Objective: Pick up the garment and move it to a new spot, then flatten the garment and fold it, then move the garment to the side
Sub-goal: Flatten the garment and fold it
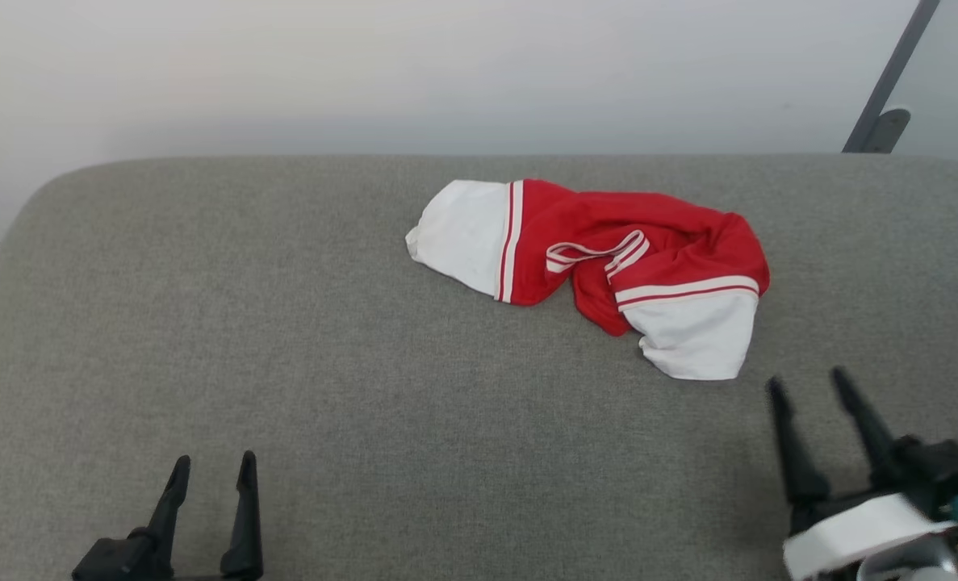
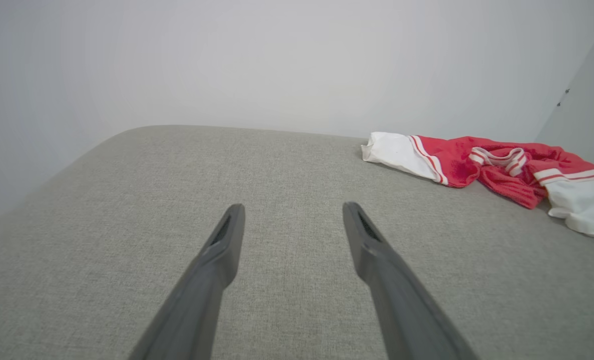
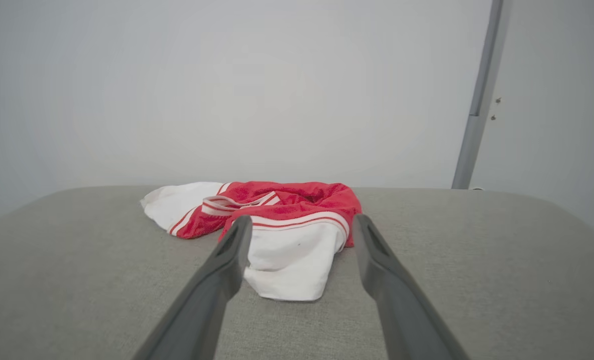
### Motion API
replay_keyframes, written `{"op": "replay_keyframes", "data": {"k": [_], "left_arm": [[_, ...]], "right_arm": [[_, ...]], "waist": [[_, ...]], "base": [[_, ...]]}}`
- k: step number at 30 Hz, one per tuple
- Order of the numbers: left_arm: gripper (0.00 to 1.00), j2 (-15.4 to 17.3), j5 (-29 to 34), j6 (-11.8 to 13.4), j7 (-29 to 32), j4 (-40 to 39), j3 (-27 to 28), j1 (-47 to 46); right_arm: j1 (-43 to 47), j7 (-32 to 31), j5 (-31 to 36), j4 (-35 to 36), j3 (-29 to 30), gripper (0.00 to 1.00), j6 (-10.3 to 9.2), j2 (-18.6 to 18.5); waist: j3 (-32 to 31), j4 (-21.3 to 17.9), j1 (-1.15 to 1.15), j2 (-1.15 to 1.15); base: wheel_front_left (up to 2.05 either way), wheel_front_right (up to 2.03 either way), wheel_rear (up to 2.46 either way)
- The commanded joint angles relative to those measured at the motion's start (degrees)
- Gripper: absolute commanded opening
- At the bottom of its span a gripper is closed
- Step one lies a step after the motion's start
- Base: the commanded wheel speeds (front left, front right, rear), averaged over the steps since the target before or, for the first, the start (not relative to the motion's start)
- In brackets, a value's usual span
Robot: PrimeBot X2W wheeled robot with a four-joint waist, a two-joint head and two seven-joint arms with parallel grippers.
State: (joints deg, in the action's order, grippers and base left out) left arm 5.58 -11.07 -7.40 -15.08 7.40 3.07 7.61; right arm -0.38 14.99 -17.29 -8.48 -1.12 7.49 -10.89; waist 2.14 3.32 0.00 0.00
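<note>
The garment (image 1: 600, 262), a red T-shirt with white sleeves and striped trim, lies crumpled at the back centre-right of the grey padded surface (image 1: 325, 363). One white sleeve points left, the other lies toward the front right. My right gripper (image 1: 805, 386) is open just in front of that near sleeve, apart from it; in the right wrist view the garment (image 3: 286, 235) lies between and beyond the gripper (image 3: 299, 222). My left gripper (image 1: 212, 468) stands open at the front left, far from the cloth. In the left wrist view the gripper (image 2: 291, 210) is empty and the garment (image 2: 502, 170) lies at the far right.
A pale wall runs behind the surface. A grey slanted pole (image 1: 890, 77) stands at the back right corner. The surface's rounded back left corner (image 1: 67, 181) and left edge are in sight.
</note>
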Motion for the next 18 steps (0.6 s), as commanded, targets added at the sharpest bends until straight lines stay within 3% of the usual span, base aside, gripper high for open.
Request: {"op": "replay_keyframes", "data": {"k": [1,6,7,12,18], "left_arm": [[1.0,-0.4,-0.1,-0.1,-0.1,-0.1,-0.2,-0.7],[1.0,-1.5,-0.4,-0.1,-0.1,0.1,-1.3,-2.8],[1.0,-2.0,-0.7,-0.1,-0.1,0.4,-1.7,-3.6],[1.0,-2.6,-1.4,-0.1,-0.1,1.3,-3.6,-5.9],[1.0,-2.6,-5.6,0.2,-0.1,2.1,-6.6,-8.9]], "right_arm": [[-0.5,0.2,0.3,-1.8,-2.6,1.0,0.0,-1.9],[-6.0,-8.9,-1.0,-5.4,-11.9,1.0,-0.01,-12.3],[-8.8,-13.5,-1.9,-4.9,-15.4,1.0,-0.01,-16.8],[-17.1,-24.7,-5.2,-0.8,-25.8,1.0,-0.01,-28.6],[-26.4,-31.9,-10.4,1.8,-38.5,1.0,-0.01,-37.6]], "waist": [[0.8,0.4,0.0,0.0],[4.4,1.7,0.0,0.0],[5.9,2.3,0.0,0.0],[9.7,3.9,0.0,0.0],[13.2,6.3,0.0,0.0]], "base": [[0.0,0.0,0.0],[0.0,0.0,0.0],[0.0,0.0,0.0],[0.0,0.0,0.0],[0.0,0.0,0.0]]}}
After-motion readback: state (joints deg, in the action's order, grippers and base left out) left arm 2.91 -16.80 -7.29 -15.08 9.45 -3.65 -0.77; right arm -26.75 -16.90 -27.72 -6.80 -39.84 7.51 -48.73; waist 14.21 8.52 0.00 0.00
